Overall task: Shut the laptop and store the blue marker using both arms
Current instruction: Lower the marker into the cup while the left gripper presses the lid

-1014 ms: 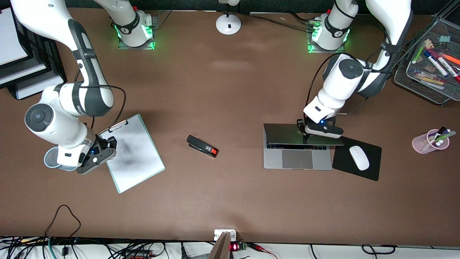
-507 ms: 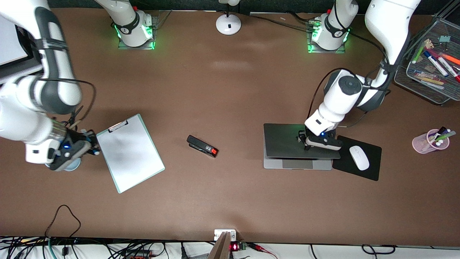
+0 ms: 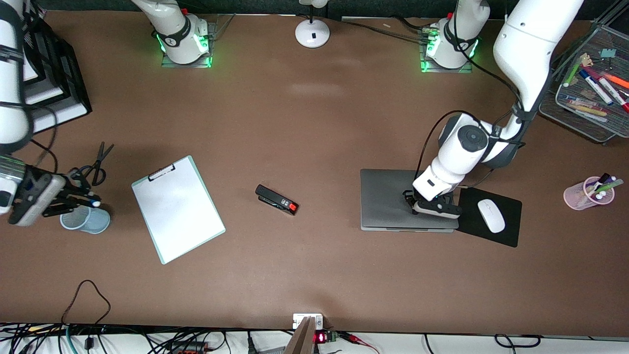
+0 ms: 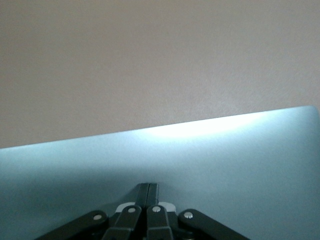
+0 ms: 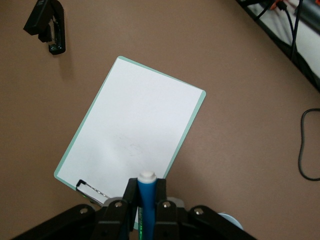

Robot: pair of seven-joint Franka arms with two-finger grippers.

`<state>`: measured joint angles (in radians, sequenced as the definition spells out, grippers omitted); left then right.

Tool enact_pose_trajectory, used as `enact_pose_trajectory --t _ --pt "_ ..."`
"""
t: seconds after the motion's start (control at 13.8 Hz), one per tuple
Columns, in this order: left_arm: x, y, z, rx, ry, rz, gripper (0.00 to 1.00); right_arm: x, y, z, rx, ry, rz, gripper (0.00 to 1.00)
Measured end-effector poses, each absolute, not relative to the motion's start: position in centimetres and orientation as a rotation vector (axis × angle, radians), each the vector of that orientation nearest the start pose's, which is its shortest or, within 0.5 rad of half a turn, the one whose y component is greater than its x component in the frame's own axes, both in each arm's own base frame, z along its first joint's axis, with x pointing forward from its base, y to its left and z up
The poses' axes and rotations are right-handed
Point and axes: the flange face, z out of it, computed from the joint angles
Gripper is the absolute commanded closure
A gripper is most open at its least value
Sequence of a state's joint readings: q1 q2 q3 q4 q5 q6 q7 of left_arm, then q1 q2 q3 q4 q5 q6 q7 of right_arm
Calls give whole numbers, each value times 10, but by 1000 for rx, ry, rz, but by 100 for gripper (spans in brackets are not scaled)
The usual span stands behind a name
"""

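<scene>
The laptop [image 3: 388,196] lies nearly closed on the table, silver-grey lid up. My left gripper [image 3: 409,200] is shut, with its fingertips down on the lid near the middle of its front part. In the left wrist view the shut gripper [image 4: 148,189] rests on the lid [image 4: 210,160]. My right gripper [image 3: 82,199] is shut on the blue marker [image 3: 93,202], white end sticking out, over a pale blue cup [image 3: 87,220] at the right arm's end of the table. The right wrist view shows the marker [image 5: 147,197] clamped upright in the gripper [image 5: 146,192].
Scissors [image 3: 94,164] lie beside the cup. A white clipboard [image 3: 178,209] and a black stapler [image 3: 276,199] lie mid-table. A black mouse pad [image 3: 511,221] with a white mouse [image 3: 491,215] adjoins the laptop. A pink cup [image 3: 587,194] of markers and a mesh tray [image 3: 565,113] stand at the left arm's end.
My left gripper pushed the laptop lid down from half open to nearly closed. My right gripper rose and swung away from the clipboard with the marker, uncovering the cup and scissors.
</scene>
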<state>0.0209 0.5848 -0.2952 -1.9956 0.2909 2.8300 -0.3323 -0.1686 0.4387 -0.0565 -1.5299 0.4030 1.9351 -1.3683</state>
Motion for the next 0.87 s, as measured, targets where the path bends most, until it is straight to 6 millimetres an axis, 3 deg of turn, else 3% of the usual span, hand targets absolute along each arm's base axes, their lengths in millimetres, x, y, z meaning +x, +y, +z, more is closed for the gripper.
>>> enact_pose_trajectory --t 0.22,0.51,0.87 --pt "612 -171 190 -3194 257 -429 100 666 -153 409 -2393 -1464 -476 100" --pt "616 -169 189 -3189 256 -438 100 657 -184 402 -2261 -1494 -630 100" --pt "619 -170 192 -3188 255 -451 100 655 -217 373 -2128 -1571 -815 100"
